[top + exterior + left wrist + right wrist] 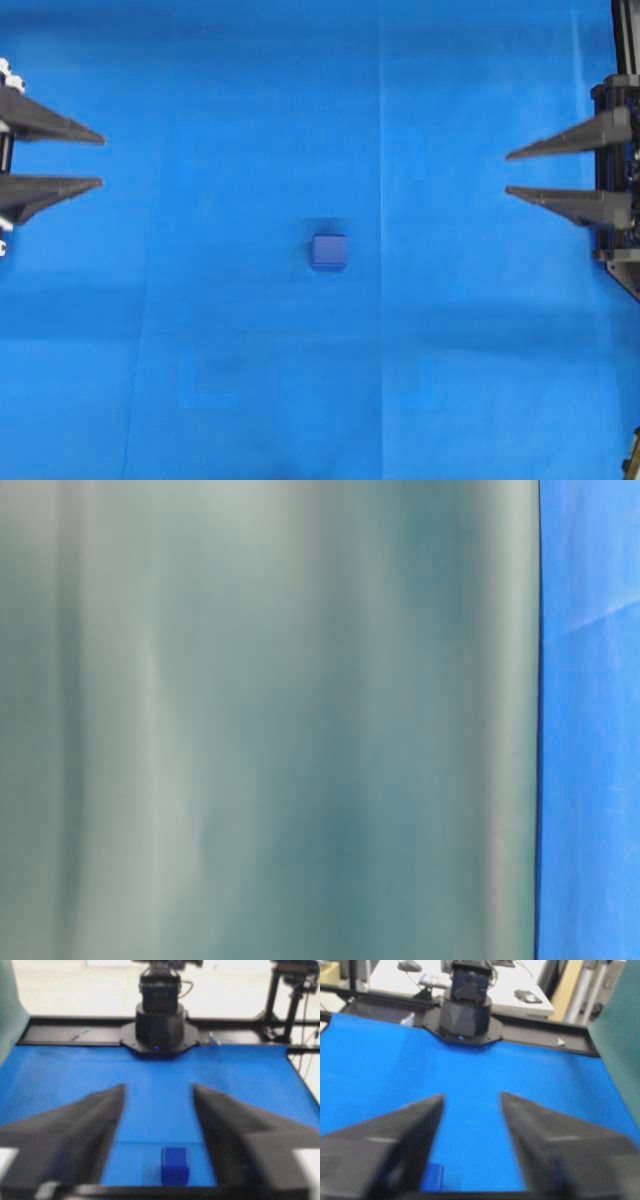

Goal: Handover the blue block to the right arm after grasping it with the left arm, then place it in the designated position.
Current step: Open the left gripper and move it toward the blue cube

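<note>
The blue block (328, 252) lies alone on the blue cloth near the middle of the overhead view. My left gripper (101, 158) hangs at the left edge, open, with nothing between its fingers, far from the block. In the left wrist view the block (175, 1165) shows low between the spread fingers (85, 1125). At the right edge my right gripper (507, 172) is open and empty too. Its wrist view catches only part of the block (432, 1177) beside the left finger (395, 1135).
The blue cloth (200, 330) covers the whole work surface. The opposite arm's black base stands at the far end in each wrist view: the right arm's base (159, 1027) and the left arm's base (464, 1015). A blurred grey-green sheet (270, 720) fills most of the table-level view.
</note>
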You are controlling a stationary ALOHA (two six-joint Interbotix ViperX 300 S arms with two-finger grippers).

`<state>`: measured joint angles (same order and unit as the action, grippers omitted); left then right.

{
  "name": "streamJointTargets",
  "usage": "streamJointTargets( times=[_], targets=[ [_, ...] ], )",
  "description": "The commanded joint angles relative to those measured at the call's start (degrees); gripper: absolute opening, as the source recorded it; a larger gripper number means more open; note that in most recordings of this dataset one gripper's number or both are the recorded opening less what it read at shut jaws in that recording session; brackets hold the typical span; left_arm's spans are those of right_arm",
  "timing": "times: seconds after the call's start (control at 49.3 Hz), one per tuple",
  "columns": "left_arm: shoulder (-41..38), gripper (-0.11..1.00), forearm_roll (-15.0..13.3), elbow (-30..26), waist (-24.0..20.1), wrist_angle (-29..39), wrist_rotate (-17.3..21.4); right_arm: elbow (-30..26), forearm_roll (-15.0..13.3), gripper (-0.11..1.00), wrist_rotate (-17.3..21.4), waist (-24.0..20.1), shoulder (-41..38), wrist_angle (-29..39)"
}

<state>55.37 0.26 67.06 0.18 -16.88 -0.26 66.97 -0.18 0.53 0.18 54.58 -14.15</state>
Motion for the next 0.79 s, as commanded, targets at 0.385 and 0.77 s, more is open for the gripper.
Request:
streamJointTargets(
  times=[0.385, 0.77],
  targets=[
    [-1.23, 0.92, 0.18, -0.79, 0.62, -0.62, -0.18, -1.67, 0.35, 0.97, 0.26, 0.09, -0.88, -0.44],
    [-17.14, 0.92, 0.18, -7.91, 0.62, -8.79, -0.09, -2.02, 0.44, 0.97, 0.26, 0.18, -2.20, -1.14]
  ],
)
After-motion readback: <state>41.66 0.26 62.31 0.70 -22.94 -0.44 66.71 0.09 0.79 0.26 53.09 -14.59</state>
